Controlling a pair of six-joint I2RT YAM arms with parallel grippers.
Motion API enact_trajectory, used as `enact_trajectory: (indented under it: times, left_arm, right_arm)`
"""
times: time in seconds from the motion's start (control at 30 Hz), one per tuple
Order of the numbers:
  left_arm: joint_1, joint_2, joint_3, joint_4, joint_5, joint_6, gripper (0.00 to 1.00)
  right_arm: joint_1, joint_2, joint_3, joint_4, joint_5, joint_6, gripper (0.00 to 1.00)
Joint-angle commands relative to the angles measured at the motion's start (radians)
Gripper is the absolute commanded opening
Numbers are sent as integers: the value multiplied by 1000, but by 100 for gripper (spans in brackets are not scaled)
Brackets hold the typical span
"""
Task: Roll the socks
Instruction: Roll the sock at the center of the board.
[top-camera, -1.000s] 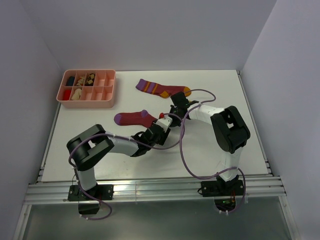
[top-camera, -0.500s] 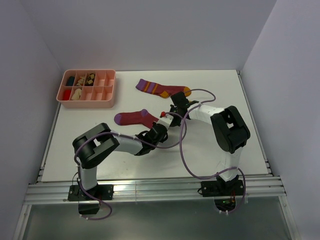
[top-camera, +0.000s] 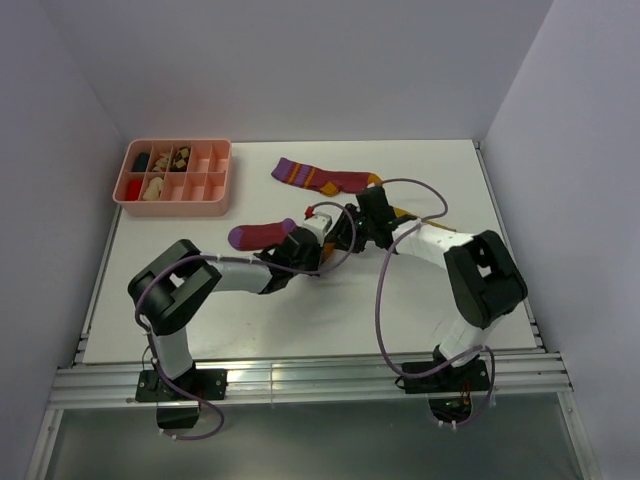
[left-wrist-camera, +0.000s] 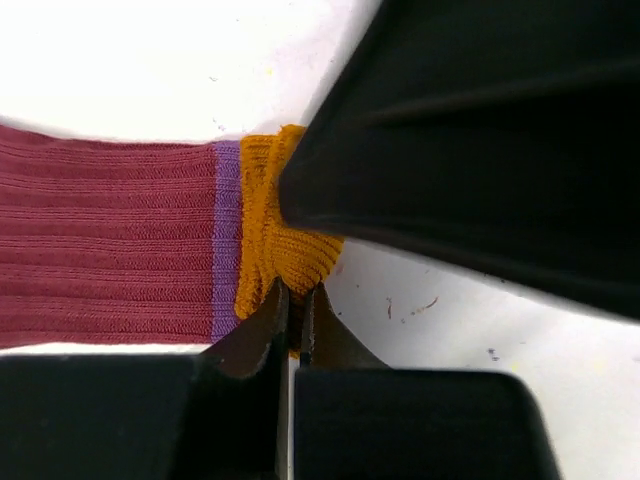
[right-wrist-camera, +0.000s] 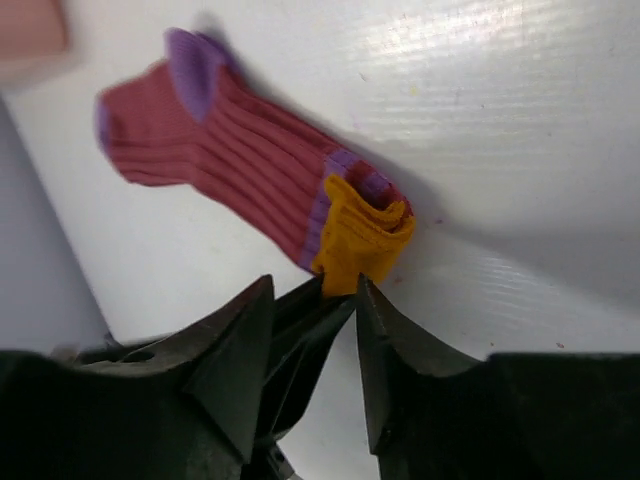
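A maroon sock (top-camera: 258, 235) with a purple cuff lies flat near the table's middle. Its orange toe (left-wrist-camera: 275, 230) is bunched into a small fold. My left gripper (left-wrist-camera: 297, 295) is shut on the lower edge of that toe (right-wrist-camera: 360, 235). My right gripper (right-wrist-camera: 313, 288) stands open just behind the toe, its fingers straddling the left gripper's tips. It shows as a black mass (left-wrist-camera: 480, 150) over the toe in the left wrist view. From above, both grippers (top-camera: 305, 240) (top-camera: 340, 225) meet at the sock's right end. A second maroon sock (top-camera: 320, 178) lies flat farther back.
A pink compartment tray (top-camera: 210, 205) with small items stands at the back left. The right arm's purple cable (top-camera: 378, 300) loops over the table's middle. White walls close the table on the left, back and right.
The left gripper has shut on the orange toe and shifted slightly away from the bases. The right gripper has let go and opened, and it has risen a little.
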Motion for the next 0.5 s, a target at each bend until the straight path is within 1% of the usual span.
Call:
enact_trajectory:
  times: [0.0,0.03,0.07,0.13,0.2,0.23,0.3,0.33,0.37,0.47]
  left_arm:
    - [64,2,4,-111,258,-127,1]
    - [81,1,-4,-105,317,-149,1]
    - [110,-2,-12,-86,342,-185,1]
    - [139,-1,-24,-77,420,-221,1]
    - [179,7,-33,-56,476,-279,1]
    - [193,10,-36,-49,529,-328,1]
    - [231,22,-59,-5,578,-382,1]
    - [247,30,-70,19,609,-438,1]
    - [274,33,-82,46,658,-466,1]
    - [319,62,-111,102,724,-550,1]
  right_arm:
    - [-35,-108,-71,183,11,50,48]
    - [-39,-124,-91,204,16,62,50]
    - [-49,-136,-111,227,19,67,53]
    - [-50,-164,-164,294,21,68,56]
    - [-50,-170,-202,348,21,67,60]
    - [-50,-168,-214,366,16,73,61]
    - [-50,-156,-254,438,4,83,61]
    - [-49,-147,-266,463,-5,93,62]
    - [-47,-132,-285,510,-8,94,62]
    - [-36,-83,-291,555,-25,94,62]
